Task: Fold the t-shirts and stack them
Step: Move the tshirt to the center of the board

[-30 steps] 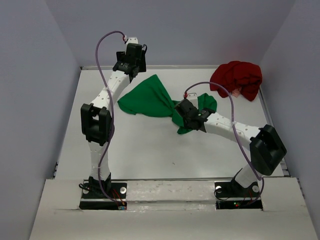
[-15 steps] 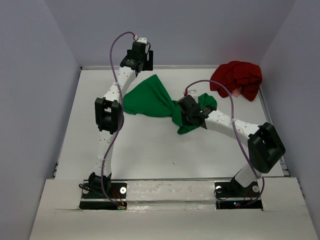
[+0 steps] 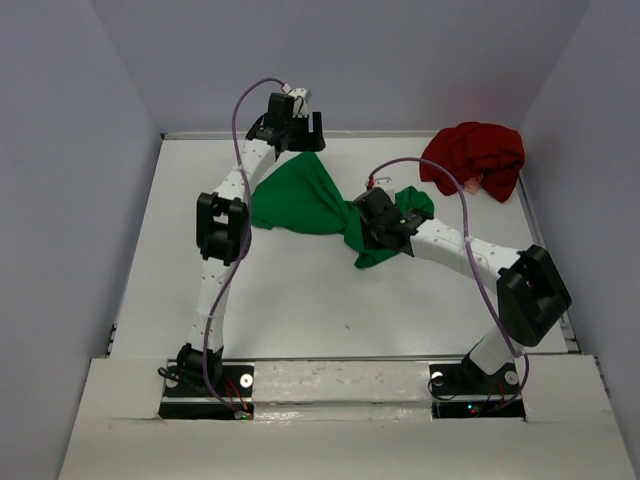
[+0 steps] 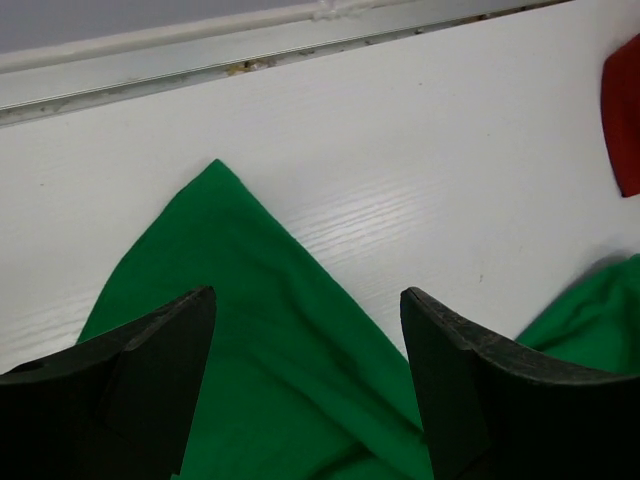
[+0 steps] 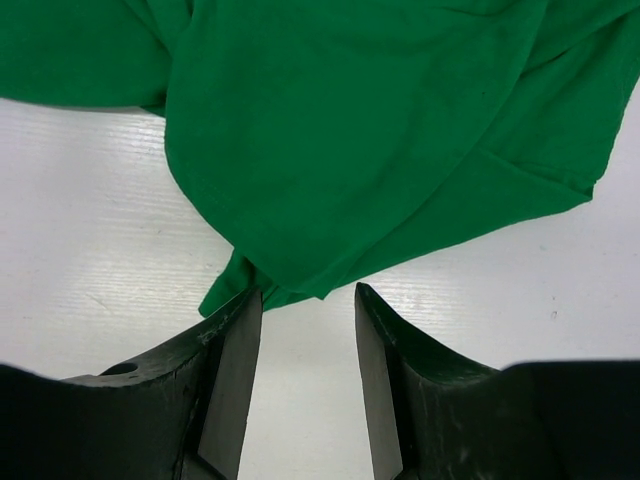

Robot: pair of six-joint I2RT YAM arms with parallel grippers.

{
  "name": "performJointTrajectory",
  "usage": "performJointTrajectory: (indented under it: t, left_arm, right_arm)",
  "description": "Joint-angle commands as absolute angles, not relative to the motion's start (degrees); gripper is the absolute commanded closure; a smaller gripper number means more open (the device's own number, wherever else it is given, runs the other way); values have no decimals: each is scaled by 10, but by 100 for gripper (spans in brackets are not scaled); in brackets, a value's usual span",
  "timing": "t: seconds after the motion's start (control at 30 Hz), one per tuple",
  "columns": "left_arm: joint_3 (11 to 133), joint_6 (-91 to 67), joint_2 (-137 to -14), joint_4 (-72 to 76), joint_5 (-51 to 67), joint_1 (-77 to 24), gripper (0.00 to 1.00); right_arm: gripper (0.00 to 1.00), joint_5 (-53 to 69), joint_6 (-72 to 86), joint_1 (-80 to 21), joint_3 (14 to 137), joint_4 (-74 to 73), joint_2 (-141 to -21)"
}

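Movement belongs to the left hand (image 4: 308, 296) alone: it has swung rightward along the far edge and now hovers wide open and empty above the far pointed corner of the green t-shirt (image 3: 300, 203). That shirt sprawls left to right across the middle of the table (image 3: 290, 300), smooth at left and bunched at right. There the right hand (image 5: 308, 292) sits narrowly open, gripping nothing. The red t-shirt (image 3: 475, 155) lies crumpled at the far right.
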State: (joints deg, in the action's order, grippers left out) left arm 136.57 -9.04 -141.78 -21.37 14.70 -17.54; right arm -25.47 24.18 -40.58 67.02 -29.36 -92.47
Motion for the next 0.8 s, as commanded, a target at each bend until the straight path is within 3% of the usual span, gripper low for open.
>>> performJointTrajectory:
  t: [0.0,0.23,0.47,0.77]
  left_arm:
    - [1383,-124,-1442,-178,225,-166,16]
    - [1390,-152,-1468,-159,249,-151,16]
    - [1387,-162,-1467,-156,175,-150,15]
    - [1391,-165,-1494,-156,178,-149,14]
  right_arm:
    - [53,-250,242,-409,682,-279,-899]
    - [54,-243,243,-409,677,-282,-880]
    - [54,-240,243,-409,675,-283,-883]
    - [55,-232,248,-409,679,-284,-882]
